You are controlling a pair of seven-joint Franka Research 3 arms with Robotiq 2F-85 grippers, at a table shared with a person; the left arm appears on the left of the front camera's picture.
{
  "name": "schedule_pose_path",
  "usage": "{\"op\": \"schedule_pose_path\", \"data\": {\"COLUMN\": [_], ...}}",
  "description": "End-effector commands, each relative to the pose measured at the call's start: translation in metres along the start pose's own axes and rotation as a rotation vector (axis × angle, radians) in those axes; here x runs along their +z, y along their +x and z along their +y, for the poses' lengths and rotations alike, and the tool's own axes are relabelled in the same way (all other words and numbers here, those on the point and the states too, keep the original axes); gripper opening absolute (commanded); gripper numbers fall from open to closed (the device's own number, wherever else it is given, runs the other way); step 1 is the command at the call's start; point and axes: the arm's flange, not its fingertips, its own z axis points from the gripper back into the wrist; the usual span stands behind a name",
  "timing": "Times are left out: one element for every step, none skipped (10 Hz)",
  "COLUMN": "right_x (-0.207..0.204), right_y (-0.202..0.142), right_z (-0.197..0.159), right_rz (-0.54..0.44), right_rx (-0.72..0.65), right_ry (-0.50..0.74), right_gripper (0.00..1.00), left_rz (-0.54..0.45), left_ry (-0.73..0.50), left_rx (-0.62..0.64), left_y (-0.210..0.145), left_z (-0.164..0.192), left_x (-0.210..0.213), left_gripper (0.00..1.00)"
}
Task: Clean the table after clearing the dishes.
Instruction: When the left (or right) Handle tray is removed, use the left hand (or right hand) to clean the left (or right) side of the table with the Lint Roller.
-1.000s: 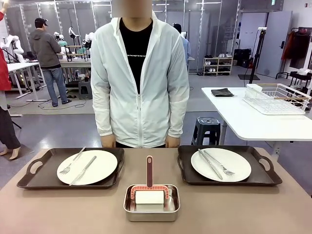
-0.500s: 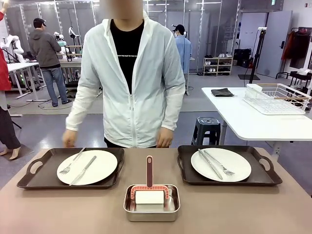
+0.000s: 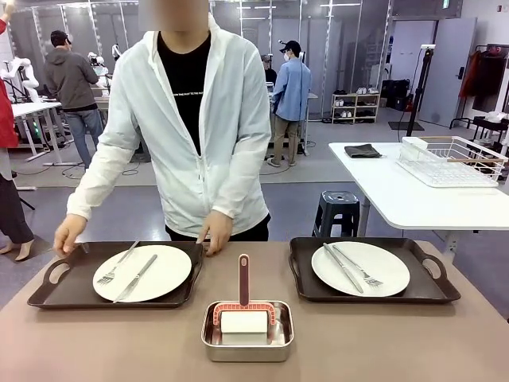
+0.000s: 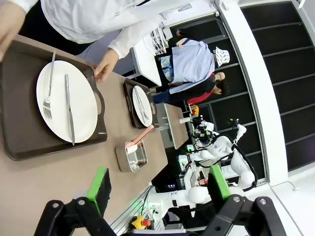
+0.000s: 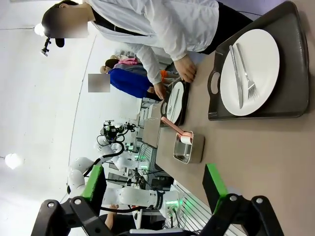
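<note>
On the taupe table [image 3: 398, 342] the dishes sit as two white plates with cutlery on dark trays. The left tray [image 3: 48, 290] holds one plate [image 3: 159, 274]; the right tray [image 3: 429, 290] holds the other plate [image 3: 374, 267]. A person in a white jacket leans over the left tray, with one hand [image 3: 70, 232] at its far left corner and the other hand [image 3: 215, 231] at its far right corner. My left gripper [image 4: 160, 184] hangs open above the table [image 4: 39, 182], the plate [image 4: 66, 101] ahead of it. High over the table [image 5: 256, 157], my right gripper [image 5: 153, 189] is open and holds nothing.
A steel pan [image 3: 247, 330] holding a roller with a pink handle [image 3: 243, 278] stands at the table's front middle. A white side table [image 3: 398, 191] with a wire rack [image 3: 453, 159] is at the back right, a stool [image 3: 340, 211] beside it. Other people stand farther back.
The person has stepped to the picture's left and lowered both hands from beside the body onto the far corners of the left tray. Nothing on the table has moved.
</note>
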Motion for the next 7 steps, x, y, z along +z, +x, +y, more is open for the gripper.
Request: {"op": "schedule_pose_path", "data": {"right_x": [0.0023, 0.0023, 0.0023, 0.0023, 0.0023, 0.0023, 0.0023], "right_y": [-0.0016, -0.0016, -0.0016, -0.0016, -0.0016, -0.0016, -0.0016], "right_z": [0.0023, 0.0023, 0.0023, 0.0023, 0.0023, 0.0023, 0.0023], "right_rz": [0.002, 0.002, 0.002, 0.002, 0.002, 0.002, 0.002], "right_rx": [0.004, 0.004, 0.004, 0.004, 0.004, 0.004, 0.004], "right_ry": [0.011, 0.011, 0.011, 0.011, 0.011, 0.011, 0.011], "right_gripper": [1.00, 1.00, 1.00, 1.00, 1.00, 1.00, 1.00], "left_rz": [-0.001, -0.001, -0.001, -0.001, -0.001, -0.001, -0.001], "left_ry": [-0.006, -0.006, -0.006, -0.006, -0.006, -0.006, -0.006], "left_rx": [0.000, 0.000, 0.000, 0.000, 0.000, 0.000, 0.000], "left_y": [-0.0013, -0.0013, -0.0013, -0.0013, -0.0013, -0.0013, -0.0013], "left_z": [-0.0018, -0.0018, -0.0018, -0.0018, -0.0018, -0.0018, -0.0018], "left_x": [0.0023, 0.0023, 0.0023, 0.0023, 0.0023, 0.0023, 0.0023], "left_gripper": [1.00, 1.00, 1.00, 1.00, 1.00, 1.00, 1.00]}}
